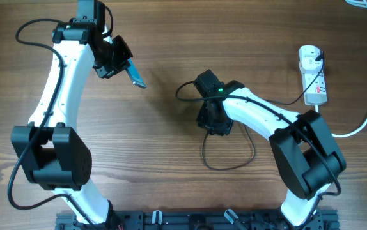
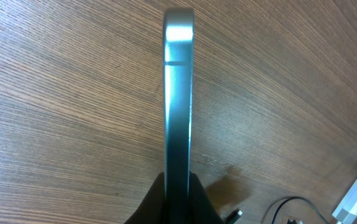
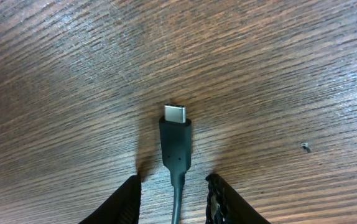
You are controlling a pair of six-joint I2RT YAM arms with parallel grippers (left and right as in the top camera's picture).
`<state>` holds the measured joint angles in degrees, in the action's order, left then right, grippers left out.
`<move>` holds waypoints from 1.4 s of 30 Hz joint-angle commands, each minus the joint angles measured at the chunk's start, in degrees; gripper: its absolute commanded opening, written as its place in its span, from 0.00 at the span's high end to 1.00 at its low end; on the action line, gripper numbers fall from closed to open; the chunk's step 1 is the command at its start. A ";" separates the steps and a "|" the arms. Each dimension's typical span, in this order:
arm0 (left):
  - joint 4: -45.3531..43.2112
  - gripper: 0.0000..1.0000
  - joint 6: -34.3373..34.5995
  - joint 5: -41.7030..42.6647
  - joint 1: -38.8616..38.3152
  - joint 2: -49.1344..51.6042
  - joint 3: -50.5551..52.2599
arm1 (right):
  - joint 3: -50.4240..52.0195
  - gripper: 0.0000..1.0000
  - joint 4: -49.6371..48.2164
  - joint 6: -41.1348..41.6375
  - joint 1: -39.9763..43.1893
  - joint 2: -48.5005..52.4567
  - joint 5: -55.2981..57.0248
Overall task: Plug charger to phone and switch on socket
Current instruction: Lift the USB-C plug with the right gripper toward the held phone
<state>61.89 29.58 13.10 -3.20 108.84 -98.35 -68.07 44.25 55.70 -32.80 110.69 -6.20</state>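
Right wrist view: the charger (image 3: 176, 140) tip is seen poking out between the right gripper (image 3: 175, 193) fingers with gaps either side, so a real grip can't be told. The phone (image 2: 178, 93) is clamped edge-on by the left gripper (image 2: 178, 186) over the worktop (image 2: 54, 93). The socket (image 1: 314, 76) is shown whole only overhead, far right.

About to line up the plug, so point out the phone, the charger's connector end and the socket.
phone (image 2: 178, 106): left wrist view, on its narrow side edge.
charger (image 3: 176, 146): right wrist view, on the black connector housing.
socket (image 1: 316, 83): overhead view, on the middle of its white body.
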 commanded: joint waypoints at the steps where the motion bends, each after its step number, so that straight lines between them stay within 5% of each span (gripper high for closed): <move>1: -0.37 0.96 -0.87 -0.33 0.39 -1.16 -0.22 | 1.84 0.64 -1.33 -0.04 0.13 5.27 2.32; 20: -0.35 0.96 -0.87 -0.33 0.39 -1.16 -0.22 | 1.84 0.84 0.22 1.49 0.13 6.99 2.29; 32: -0.35 0.96 -0.87 -0.33 0.39 -1.16 -0.22 | 1.81 0.89 0.55 1.27 0.13 6.99 2.05; 36: -0.37 0.96 -0.87 -0.07 0.39 -1.16 -0.22 | 0.07 0.96 0.68 -3.41 0.37 6.80 0.31; 42: -9.38 0.96 -8.48 23.08 0.39 -1.16 -0.22 | -1.62 0.96 2.51 -15.08 3.54 -3.58 -3.28</move>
<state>55.59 25.71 22.70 -3.05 108.84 -98.21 -70.24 46.83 49.10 -31.24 111.85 -7.05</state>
